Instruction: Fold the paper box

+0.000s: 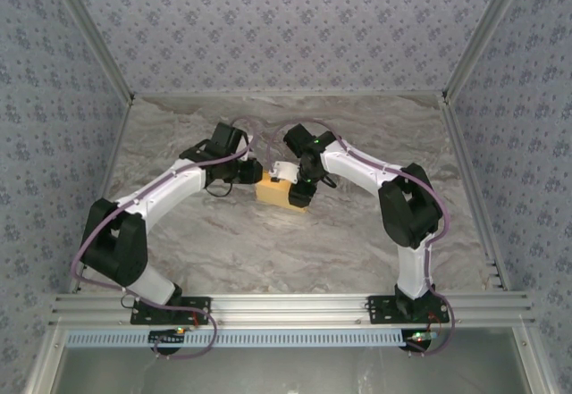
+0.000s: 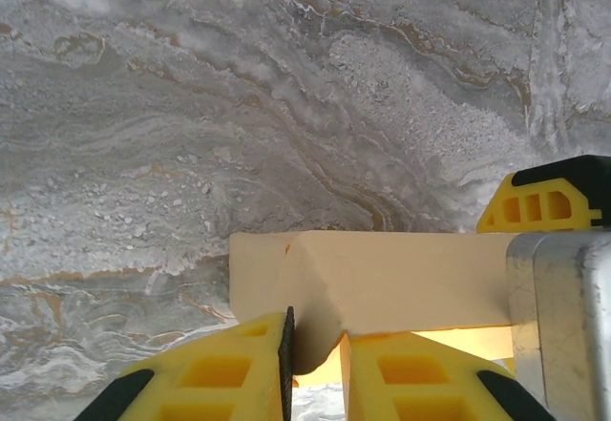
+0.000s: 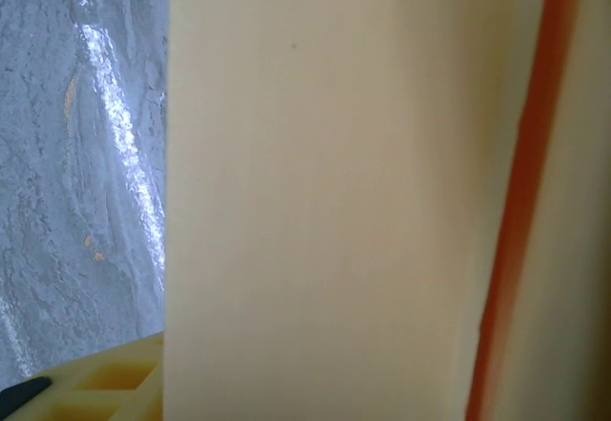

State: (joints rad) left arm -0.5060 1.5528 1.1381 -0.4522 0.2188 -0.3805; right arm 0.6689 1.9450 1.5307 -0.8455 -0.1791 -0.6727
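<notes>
Item: paper box (image 1: 275, 190), tan-yellow card, partly formed, set between the two claws.
Location: about mid-bench (image 1: 268, 251), roughly halfway between the left and right edges, resting on the marbled surface.
Left claw (image 2: 316, 337): yellow fingers (image 2: 239, 378) drawn close together, slightly open and opening, at a folded corner flap of the paper box; from above (image 1: 252, 177), touching the box's left side.
Right claw (image 1: 303, 192): at the box's right end. One yellow finger (image 3: 95, 388) beside a broad pale panel, very close to the wrist camera. Apart or gripping: cannot tell.
Other mark: orange stripe (image 3: 520, 201) down the right part of that panel, perhaps a crease or a printed edge.
Step in hand (judged): shaping one end of the box, with one claw to anchor and the other turning a panel.
Method, anchor: make the left pinch firm and close to the crease, to bend the thin card at the score and not across the face.
Method, fold: swing the right claw in an arc about the crease rather than straight across, to avoid dragging the box over the bench.
Caution, pressure: thin card, easily buckled; ease off at any sign of a bowing wall.
Caution, release: let go only with the flap flush; spring-back likely.
</notes>
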